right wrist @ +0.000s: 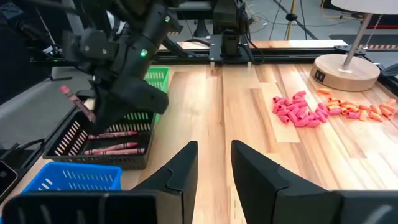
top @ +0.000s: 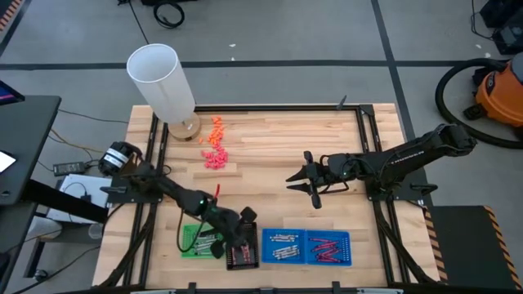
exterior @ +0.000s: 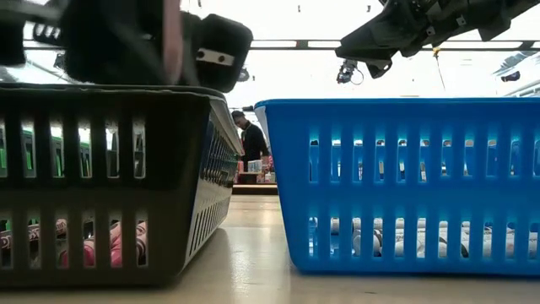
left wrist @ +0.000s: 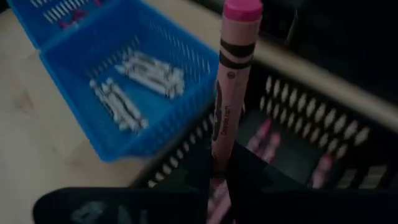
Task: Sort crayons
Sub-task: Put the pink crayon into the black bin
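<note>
over black basket, left fingers pinch pink crayon.

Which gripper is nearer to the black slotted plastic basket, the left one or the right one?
The left. The left gripper is directly over the black slotted plastic basket, holding a pink crayon. The right gripper hovers over bare table, well away.

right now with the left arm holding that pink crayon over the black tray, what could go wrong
The left gripper pinches the pink crayon only at its lower end, so it may tilt or slip. The black tray sits right beside the blue tray of grey crayons, so a loose drop could land in the wrong one.
</note>
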`<act>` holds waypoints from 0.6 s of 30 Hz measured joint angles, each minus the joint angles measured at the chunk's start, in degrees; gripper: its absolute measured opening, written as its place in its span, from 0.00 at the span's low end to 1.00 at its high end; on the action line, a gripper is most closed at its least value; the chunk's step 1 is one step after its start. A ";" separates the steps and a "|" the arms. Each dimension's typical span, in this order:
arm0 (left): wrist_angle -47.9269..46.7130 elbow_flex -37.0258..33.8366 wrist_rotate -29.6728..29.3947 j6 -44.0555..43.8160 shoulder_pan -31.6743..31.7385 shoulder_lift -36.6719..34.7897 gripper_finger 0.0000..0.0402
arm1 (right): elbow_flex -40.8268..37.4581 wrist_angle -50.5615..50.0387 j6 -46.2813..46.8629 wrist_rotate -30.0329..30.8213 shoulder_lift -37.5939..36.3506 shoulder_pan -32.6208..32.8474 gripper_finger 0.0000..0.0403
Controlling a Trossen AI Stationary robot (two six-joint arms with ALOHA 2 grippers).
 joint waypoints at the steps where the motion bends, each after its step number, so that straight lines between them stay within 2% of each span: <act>1: -1.22 0.00 -1.26 1.79 -0.37 0.00 0.11 | 0.00 0.00 0.00 0.00 0.00 0.00 0.27; 5: -3.87 0.00 -5.59 4.61 -1.38 0.00 0.11 | -0.39 0.00 0.00 -0.02 0.00 0.00 0.27; 14: -10.83 0.00 -7.62 7.85 -1.79 0.00 0.12 | -2.43 -0.08 0.00 -0.01 0.00 0.00 0.27; 18: -12.19 0.00 -11.26 11.86 -2.95 0.00 0.19 | -2.43 0.02 0.00 -0.02 0.00 0.00 0.27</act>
